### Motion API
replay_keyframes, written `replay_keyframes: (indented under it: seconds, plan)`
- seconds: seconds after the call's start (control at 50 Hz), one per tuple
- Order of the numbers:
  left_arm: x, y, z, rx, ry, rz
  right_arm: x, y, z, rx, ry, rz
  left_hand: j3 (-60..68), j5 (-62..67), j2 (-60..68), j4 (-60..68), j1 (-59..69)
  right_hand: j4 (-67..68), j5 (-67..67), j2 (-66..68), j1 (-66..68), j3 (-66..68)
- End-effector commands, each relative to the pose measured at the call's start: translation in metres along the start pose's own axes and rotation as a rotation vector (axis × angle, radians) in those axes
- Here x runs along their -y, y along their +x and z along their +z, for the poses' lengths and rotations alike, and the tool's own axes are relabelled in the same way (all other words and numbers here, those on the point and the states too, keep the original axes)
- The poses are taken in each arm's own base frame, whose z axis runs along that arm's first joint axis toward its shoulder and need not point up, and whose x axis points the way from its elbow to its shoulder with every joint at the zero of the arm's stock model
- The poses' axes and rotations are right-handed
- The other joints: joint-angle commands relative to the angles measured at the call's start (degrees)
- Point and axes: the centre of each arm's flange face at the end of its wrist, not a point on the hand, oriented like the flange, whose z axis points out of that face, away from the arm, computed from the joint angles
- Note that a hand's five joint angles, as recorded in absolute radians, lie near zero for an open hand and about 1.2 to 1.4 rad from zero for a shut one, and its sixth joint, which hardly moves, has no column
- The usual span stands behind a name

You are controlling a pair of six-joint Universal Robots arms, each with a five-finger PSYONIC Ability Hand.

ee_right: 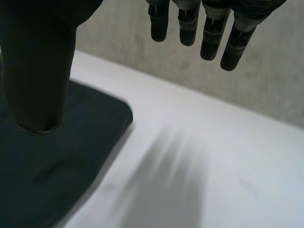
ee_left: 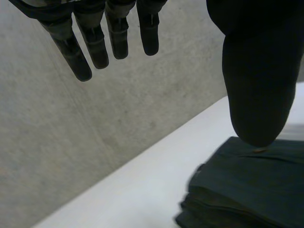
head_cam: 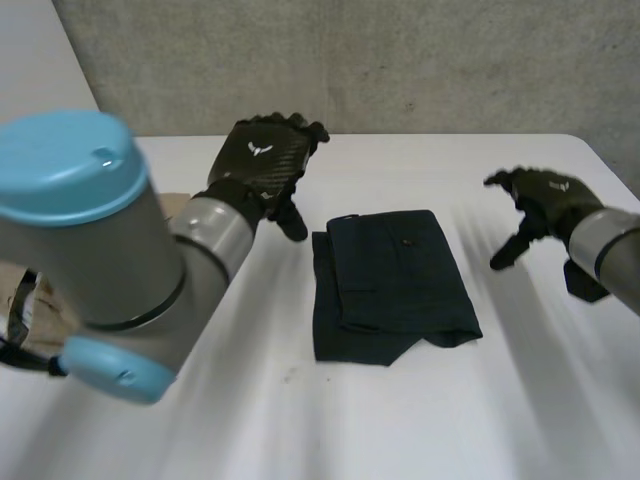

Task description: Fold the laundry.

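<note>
One dark garment (head_cam: 393,285) lies folded into a rough rectangle at the middle of the white table (head_cam: 300,430), with its lower layer sticking out unevenly along one side. The left hand (head_cam: 262,160) hovers near its far corner and the right hand (head_cam: 540,195) is just off its right edge. Both have relaxed fingers and hold nothing. A careless brush from either hand could drag the loose layers askew.

Head overhead, wrists close, sharing cloth (head_cam: 390,280)
</note>
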Motion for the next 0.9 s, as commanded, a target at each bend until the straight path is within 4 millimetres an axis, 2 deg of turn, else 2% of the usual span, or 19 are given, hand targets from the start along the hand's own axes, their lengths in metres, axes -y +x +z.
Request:
replay_keyframes:
  seconds: [0.02, 0.08, 0.2, 0.34, 0.46, 0.54, 0.68, 0.76, 0.84, 0.9]
  plan:
    - [-0.018, -0.014, -0.034, -0.079, -0.079, -0.200, -0.044, -0.006, -0.015, 0.010, -0.166, 0.041, -1.6, -1.1, -1.8, -1.7, -2.5, -2.9, -3.4, -2.0, 2.1, -1.1]
    - [-0.025, -0.020, -0.041, -0.075, -0.098, -0.223, -0.056, -0.009, -0.015, 0.023, -0.193, 0.062, -1.9, -1.5, -2.2, -2.1, -2.9, -2.6, -3.1, -1.7, 2.3, -0.8]
    - [-0.044, -0.028, -0.053, -0.047, -0.135, -0.237, -0.090, -0.014, -0.001, 0.053, -0.251, 0.153, -2.1, -1.7, -2.3, -2.2, -3.1, 1.2, 0.7, 2.1, 6.2, 3.0]
    - [-0.055, -0.033, -0.062, -0.022, -0.166, -0.245, -0.097, -0.012, 0.011, 0.056, -0.221, 0.183, -2.3, -1.8, -2.5, -2.4, -3.2, 4.3, 3.8, 5.2, 9.2, 6.1]
    - [-0.047, -0.033, -0.064, -0.028, -0.128, -0.240, -0.098, -0.019, 0.018, 0.077, -0.184, 0.169, -2.9, -2.5, -3.2, -3.1, -3.9, 7.8, 7.3, 8.7, 12.7, 9.6]
    - [-0.043, -0.031, -0.064, -0.046, -0.110, -0.237, -0.099, -0.032, 0.022, 0.110, -0.173, 0.153, -2.9, -2.5, -3.2, -3.1, -3.9, 9.6, 9.1, 10.5, 14.6, 11.4]
    - [-0.042, -0.031, -0.064, -0.052, -0.107, -0.237, -0.102, -0.043, 0.027, 0.138, -0.173, 0.145, -2.9, -2.5, -3.2, -3.1, -3.9, 13.7, 13.2, 14.6, 18.6, 15.5]
    - [-0.042, -0.032, -0.064, -0.049, -0.107, -0.235, -0.100, -0.047, 0.031, 0.152, -0.160, 0.136, -2.9, -2.5, -3.2, -3.1, -3.9, 26.9, 26.4, 27.8, 31.9, 28.7]
    - [-0.042, -0.032, -0.063, -0.047, -0.105, -0.235, -0.096, -0.046, 0.036, 0.151, -0.137, 0.133, -2.9, -2.5, -3.2, -3.1, -3.9, 66.2, 65.7, 67.1, 71.2, 68.0]
    - [-0.041, -0.033, -0.063, -0.046, -0.102, -0.235, -0.087, -0.045, 0.043, 0.151, -0.095, 0.122, -2.9, -2.5, -3.2, -3.1, -3.9, 67.1, 66.6, 68.0, 72.1, 68.9]
